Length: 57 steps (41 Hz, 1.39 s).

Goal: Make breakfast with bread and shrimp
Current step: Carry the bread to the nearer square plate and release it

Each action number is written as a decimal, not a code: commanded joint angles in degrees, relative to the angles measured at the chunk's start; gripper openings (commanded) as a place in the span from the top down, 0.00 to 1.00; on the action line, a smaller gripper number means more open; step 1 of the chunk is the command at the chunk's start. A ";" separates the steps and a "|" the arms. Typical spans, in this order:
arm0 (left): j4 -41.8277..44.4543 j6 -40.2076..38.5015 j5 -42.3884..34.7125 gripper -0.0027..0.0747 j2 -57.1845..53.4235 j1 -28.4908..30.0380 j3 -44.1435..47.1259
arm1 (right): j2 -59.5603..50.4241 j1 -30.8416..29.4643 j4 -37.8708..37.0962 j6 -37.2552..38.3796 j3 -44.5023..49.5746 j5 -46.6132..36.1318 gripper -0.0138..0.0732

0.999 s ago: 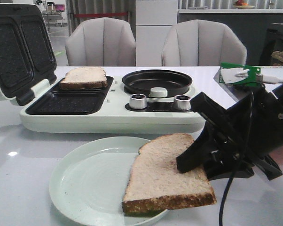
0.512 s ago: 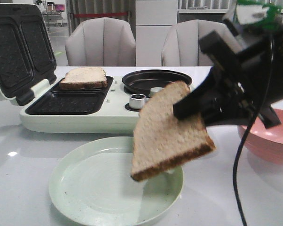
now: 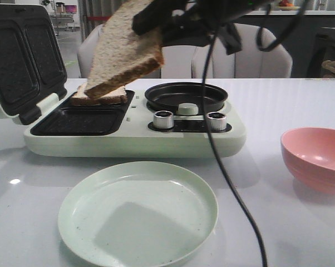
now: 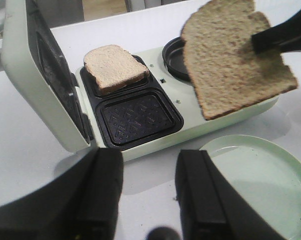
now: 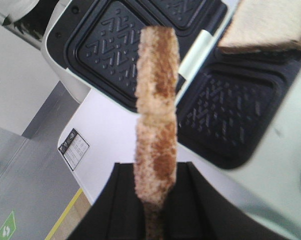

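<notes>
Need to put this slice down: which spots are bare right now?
The near grill well is bare, beside the far well's bread slice. The green plate is bare too. The pan and pink bowl look bare. The right gripper holds the lifted slice.

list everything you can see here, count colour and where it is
bread: 2, beige with brown crust; one slice held in the air above the sandwich maker, one slice in its far tray
sandwich maker: 1, pale green with black plates, lid open, rear centre of table
round pan: 1, black, on the maker's right side
knobs: 2, silver, below the pan
plate: 1, pale green, front centre
bowl: 1, pink, right
chairs: 2, grey, behind table
right gripper: black, shut on held slice
left gripper: black, open, nothing held
</notes>
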 commanded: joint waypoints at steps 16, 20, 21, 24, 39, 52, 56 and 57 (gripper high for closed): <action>-0.49 0.02 -4.57 0.54 -0.02 -0.27 -1.94 | 23.40 3.64 5.90 2.96 -27.85 0.51 0.78; -0.49 0.02 -4.57 0.54 -0.02 -0.27 -1.94 | 25.52 3.64 5.80 3.08 -28.94 0.51 0.74; -0.49 0.02 -4.57 0.54 -0.02 -0.27 -1.94 | 25.81 3.64 5.73 3.08 -28.94 0.60 0.72; -0.49 0.02 -4.57 0.54 -0.02 -0.27 -1.94 | 26.33 3.64 4.48 3.08 -28.94 0.53 0.58; -0.49 0.02 -4.57 0.54 -0.02 -0.27 -1.94 | 24.67 2.97 -7.91 5.22 -28.94 -3.18 0.32; -0.49 0.02 -4.57 0.54 -0.02 -0.27 -1.94 | 14.29 0.36 -41.59 26.96 -28.94 -1.46 0.32; -0.49 0.02 -4.57 0.54 -0.02 -0.27 -1.94 | 9.71 -0.47 -49.82 33.32 -28.94 3.16 0.33; -0.49 0.02 -4.57 0.54 -0.02 -0.27 -1.94 | 8.44 -0.55 -52.03 34.61 -28.94 4.68 0.34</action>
